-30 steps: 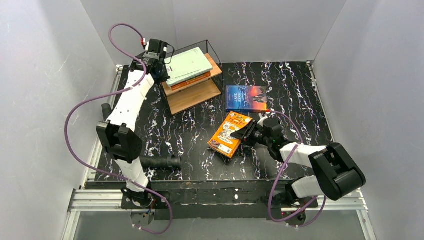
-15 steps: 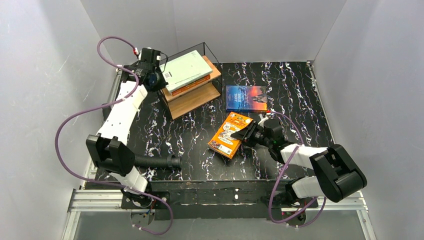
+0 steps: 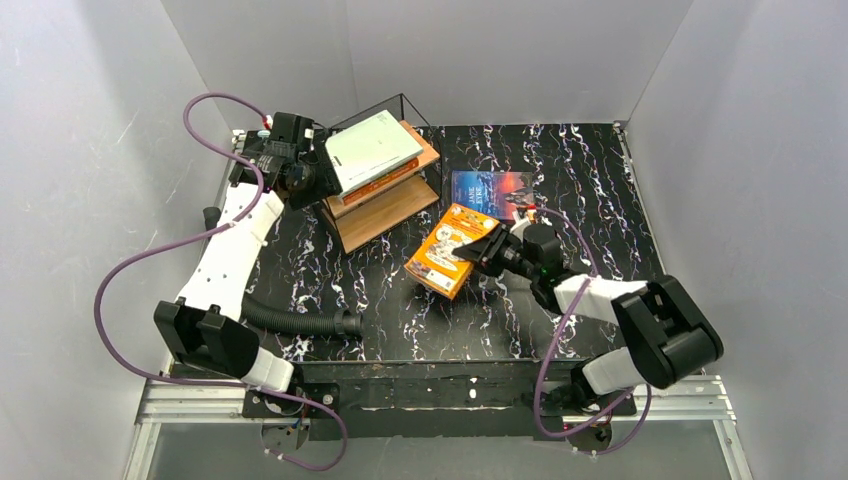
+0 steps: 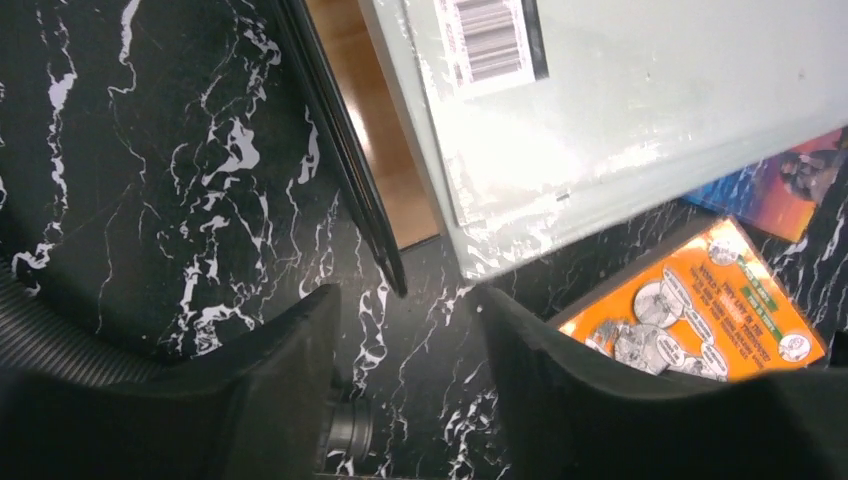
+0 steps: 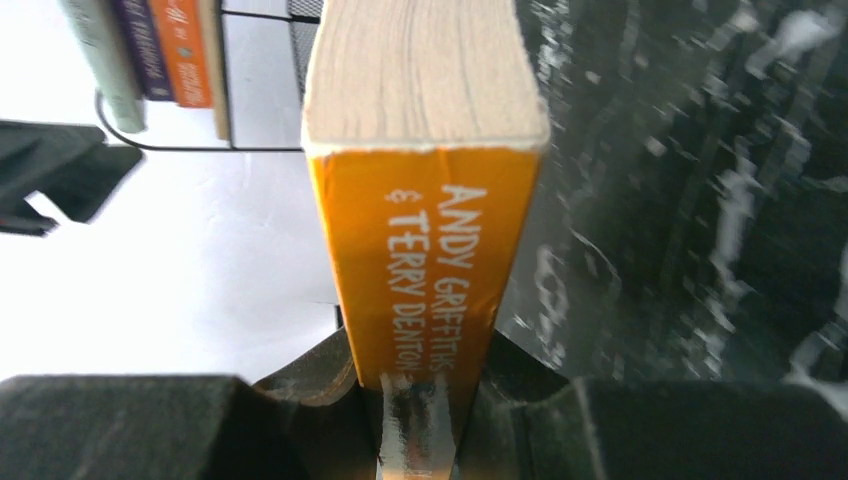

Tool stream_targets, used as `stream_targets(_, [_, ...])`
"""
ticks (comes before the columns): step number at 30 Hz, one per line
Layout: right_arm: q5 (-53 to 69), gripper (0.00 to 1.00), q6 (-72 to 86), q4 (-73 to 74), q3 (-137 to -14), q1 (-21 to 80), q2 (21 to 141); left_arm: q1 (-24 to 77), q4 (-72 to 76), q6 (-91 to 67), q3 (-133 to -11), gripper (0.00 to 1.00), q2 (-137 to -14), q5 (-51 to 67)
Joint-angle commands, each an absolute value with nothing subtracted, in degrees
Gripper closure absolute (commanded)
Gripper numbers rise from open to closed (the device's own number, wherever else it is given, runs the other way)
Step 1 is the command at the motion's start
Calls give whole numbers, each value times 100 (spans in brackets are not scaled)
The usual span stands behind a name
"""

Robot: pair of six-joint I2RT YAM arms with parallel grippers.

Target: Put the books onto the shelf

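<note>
The shelf (image 3: 388,205), a black wire rack with two wooden boards, stands at the back left. A pale grey-green book (image 3: 372,150) with a barcode (image 4: 490,40) lies on top of other books on its upper board. My left gripper (image 3: 305,180) is just left of the shelf, open, with nothing between its fingers (image 4: 405,300). My right gripper (image 3: 478,252) is shut on the orange book (image 3: 450,248) and holds it off the table; its spine (image 5: 430,250) sits between the jaws. A blue sunset book (image 3: 490,192) lies flat behind it.
A black ribbed hose (image 3: 300,322) lies on the marbled table (image 3: 580,180) near the left arm. Grey walls close the back and both sides. In the right wrist view the shelf's stacked book spines (image 5: 150,50) show at the upper left.
My left gripper has opened and drawn back left from the pale book, and the shelf has shifted a little. My right gripper has carried the orange book up and leftward, toward the shelf.
</note>
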State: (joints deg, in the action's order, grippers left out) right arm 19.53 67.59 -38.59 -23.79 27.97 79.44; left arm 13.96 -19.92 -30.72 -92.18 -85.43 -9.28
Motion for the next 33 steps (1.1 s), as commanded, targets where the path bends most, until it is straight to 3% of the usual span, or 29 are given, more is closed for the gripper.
stream_targets(1, [2226, 99, 7252, -5281, -3384, 3005, 8445, 1477, -2726, -2848, -9383, 38, -8296, -547])
stream_targets(7, [1915, 99, 7956, -5989, -4319, 3488, 9498, 1524, -3082, -2593, -9671, 3, -8140, -636])
stream_targets(8, [1769, 99, 7970, -5986, -4487, 3573, 9666, 1526, -3119, -2562, -9717, 2, -8072, -649])
stream_targets(21, [464, 99, 8456, -5440, -5931, 3927, 11125, 1523, -3460, -2348, -10218, 2, -7227, -428])
stream_targets(33, [-417, 99, 9022, -5477, -5277, 4087, 11305, 1529, -3550, -2384, -10155, 2, -7062, -356])
